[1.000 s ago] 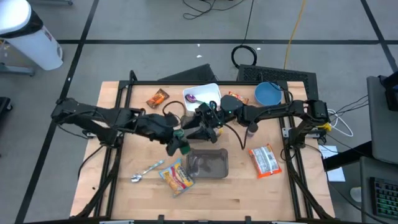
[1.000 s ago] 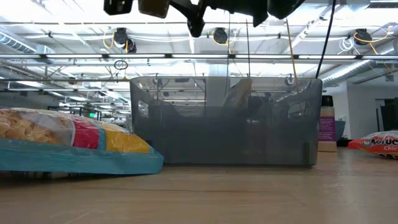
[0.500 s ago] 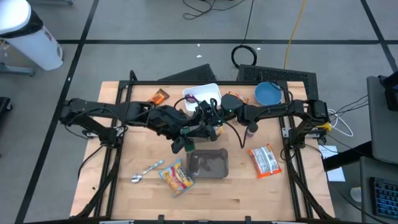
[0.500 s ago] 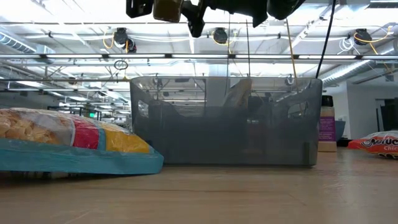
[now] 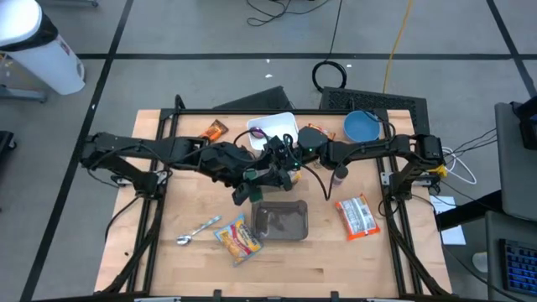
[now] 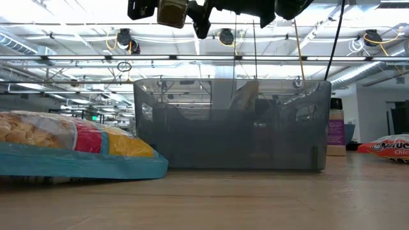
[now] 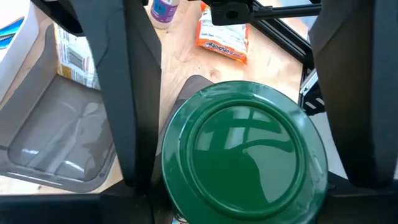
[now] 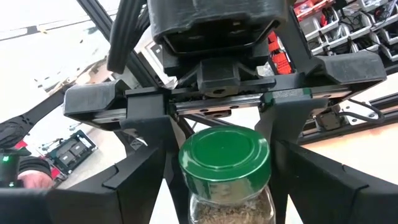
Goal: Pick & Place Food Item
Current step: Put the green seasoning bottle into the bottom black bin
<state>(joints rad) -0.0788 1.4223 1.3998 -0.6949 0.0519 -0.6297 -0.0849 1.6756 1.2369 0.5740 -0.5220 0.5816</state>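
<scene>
While the wooden bench [image 5: 336, 260] carries everything, both dark arms reach in over its middle and meet just above the far side of a clear grey container [image 5: 281, 221]. The left hand [image 5: 243, 189] hangs over the container's left far corner, clamped on a glass jar [image 5: 238, 196] with a green lid. From the left wrist, that lid [image 7: 242, 155] fills the space between the hand's two dark fingers [image 7: 134, 93]. At bench height the jar [image 6: 172, 11] shows at the very top, well above the container's [image 6: 230, 124] left wall and clear of it.

The right hand [image 5: 281, 172] faces the left one at close range, its fingers [image 8: 93, 199] spread wide to either side of the jar [image 8: 225, 168]. I cannot tell whether they touch the glass.

A white tray [image 5: 273, 128] lies behind the arms, and a blue bowl [image 5: 362, 126] sits towards the far right corner. A bag of chips [image 5: 238, 239] lies just left of the container's near corner. A red and white snack packet [image 5: 356, 216] lies to the container's right. An orange packet [image 5: 212, 132] sits left of the tray. A small bottle [image 5: 340, 174] stands under the right arm, and a spoon [image 5: 197, 231] lies left of the chips.
</scene>
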